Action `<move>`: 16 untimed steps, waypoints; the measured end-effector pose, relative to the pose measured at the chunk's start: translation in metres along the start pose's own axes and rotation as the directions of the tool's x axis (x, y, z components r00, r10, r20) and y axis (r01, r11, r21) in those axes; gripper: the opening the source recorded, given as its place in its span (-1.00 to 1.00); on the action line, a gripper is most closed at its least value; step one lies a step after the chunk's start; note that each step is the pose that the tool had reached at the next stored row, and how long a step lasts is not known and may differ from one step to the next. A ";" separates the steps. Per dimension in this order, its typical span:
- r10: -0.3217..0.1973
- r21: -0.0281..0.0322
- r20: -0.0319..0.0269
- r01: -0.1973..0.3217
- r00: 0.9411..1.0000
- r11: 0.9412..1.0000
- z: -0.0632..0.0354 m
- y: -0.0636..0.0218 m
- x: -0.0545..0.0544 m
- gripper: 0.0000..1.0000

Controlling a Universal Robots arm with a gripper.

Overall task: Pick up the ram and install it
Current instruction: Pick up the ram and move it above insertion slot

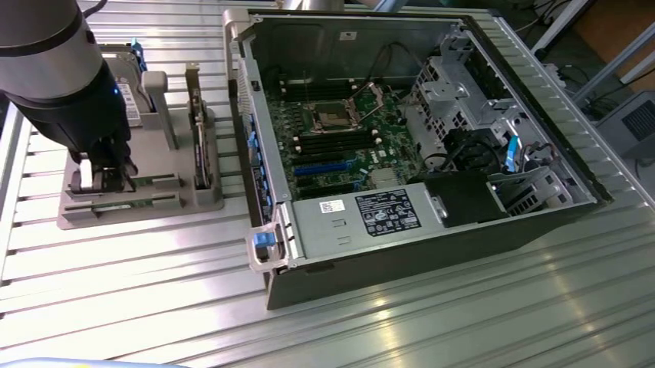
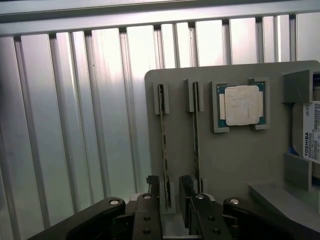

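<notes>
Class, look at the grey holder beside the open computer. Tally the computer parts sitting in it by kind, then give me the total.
Ram sticks: 2
Processor chip: 1
Hard drive: 1
Total: 4

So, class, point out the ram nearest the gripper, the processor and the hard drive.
ram (image 2: 163,145), wrist view, its long edge.
processor (image 2: 243,104), wrist view, lid centre.
hard drive (image 2: 312,140), wrist view, white label.
</notes>
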State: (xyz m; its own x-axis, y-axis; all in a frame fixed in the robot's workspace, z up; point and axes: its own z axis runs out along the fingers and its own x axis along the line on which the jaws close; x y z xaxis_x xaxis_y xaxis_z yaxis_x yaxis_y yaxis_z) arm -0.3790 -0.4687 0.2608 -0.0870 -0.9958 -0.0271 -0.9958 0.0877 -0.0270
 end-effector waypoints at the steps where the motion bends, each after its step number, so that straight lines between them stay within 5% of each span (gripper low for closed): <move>1: 0.000 0.000 0.000 0.000 1.000 1.000 0.0005 0.0000 0.000 -0.40; 16: 0.000 0.000 -0.003 0.000 1.000 1.000 0.0108 0.0001 0.002 -0.40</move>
State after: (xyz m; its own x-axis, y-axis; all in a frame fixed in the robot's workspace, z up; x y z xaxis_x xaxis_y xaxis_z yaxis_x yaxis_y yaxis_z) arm -0.3790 -0.4705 0.2500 -0.0870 -0.9959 -0.0244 -0.9958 0.0877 -0.0273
